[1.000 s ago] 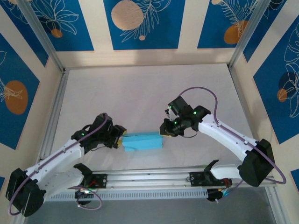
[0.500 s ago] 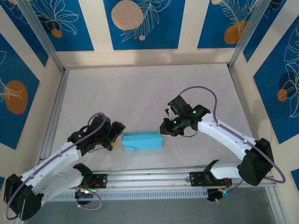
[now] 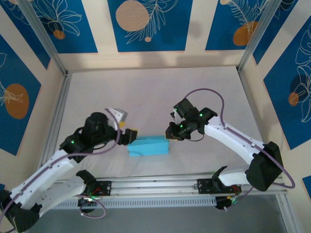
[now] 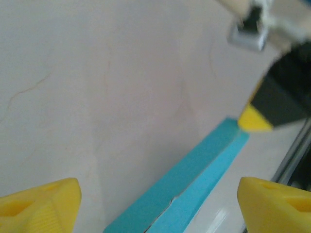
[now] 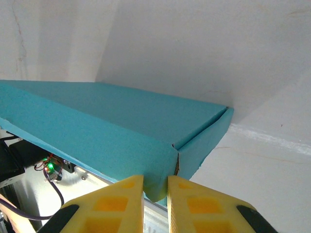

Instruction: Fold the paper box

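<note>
Your left claw point(image 4: 159, 196) stands wide open by the paper box point(image 5: 112, 126), gripping nothing. Your right claw point(image 5: 155, 191) is clamped on the box's right corner.

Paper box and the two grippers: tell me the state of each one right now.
paper box: a light-blue box with raised sides, not flat, its right end pinched
left gripper: open wide at the box's left end, gripping nothing
right gripper: shut on a corner of the paper box
</note>
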